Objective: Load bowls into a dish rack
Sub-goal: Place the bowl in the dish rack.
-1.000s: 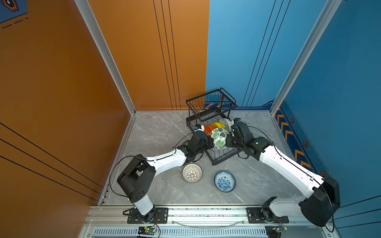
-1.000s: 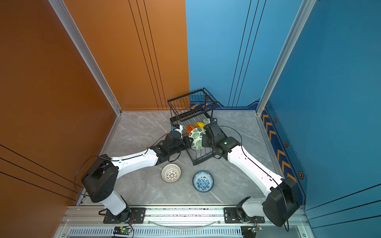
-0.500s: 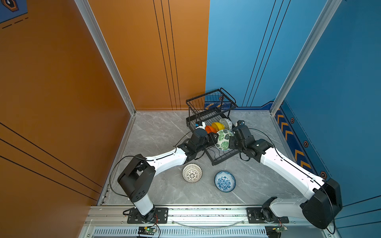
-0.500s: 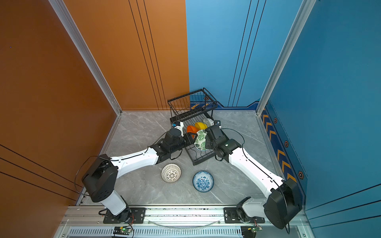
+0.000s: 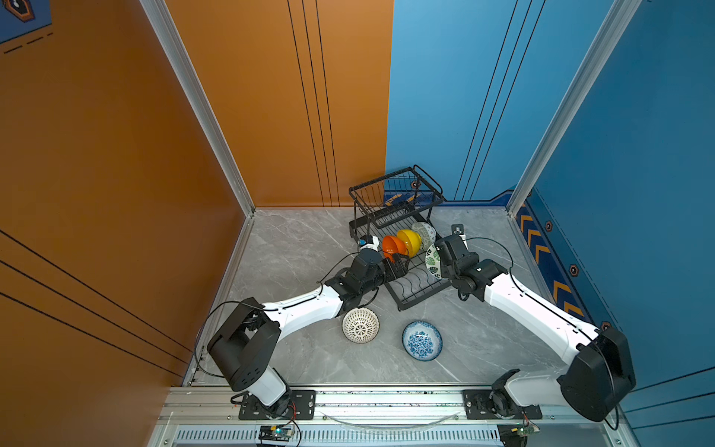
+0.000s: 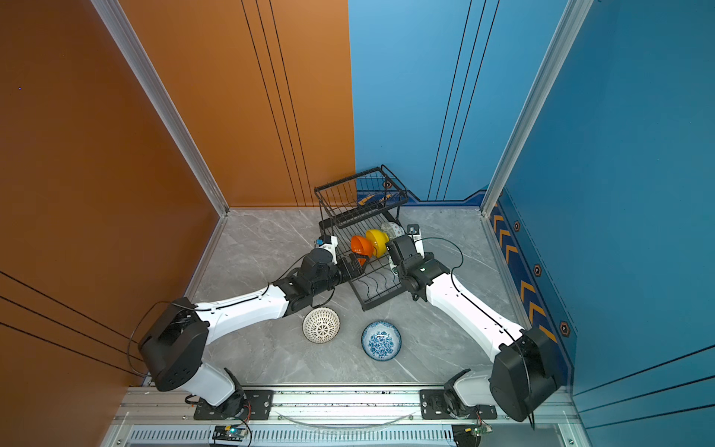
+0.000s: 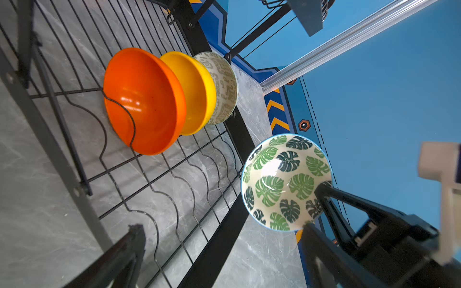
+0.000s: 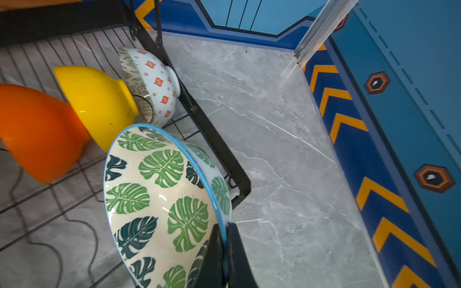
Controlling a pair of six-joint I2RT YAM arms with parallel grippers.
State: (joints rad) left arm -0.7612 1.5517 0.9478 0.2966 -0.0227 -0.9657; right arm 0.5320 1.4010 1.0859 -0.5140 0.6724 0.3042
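Two arms (image 5: 305,307) outstretched, left end effector (image 5: 399,267) spread, right end effector (image 8: 225,230) pinching leaf bowl (image 8: 159,199)

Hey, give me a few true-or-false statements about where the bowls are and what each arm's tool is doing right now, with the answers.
1. The right tool is shut on the rim of the leaf bowl. True.
2. The left tool grips the orange bowl. False: it is open and holds nothing; the orange bowl stands in the dish rack.
3. The blue floral bowl sits in the dish rack. False: it lies on the table, beside the lattice bowl.
4. The orange bowl, yellow bowl and grey-green bowl stand in a row in the rack. True.
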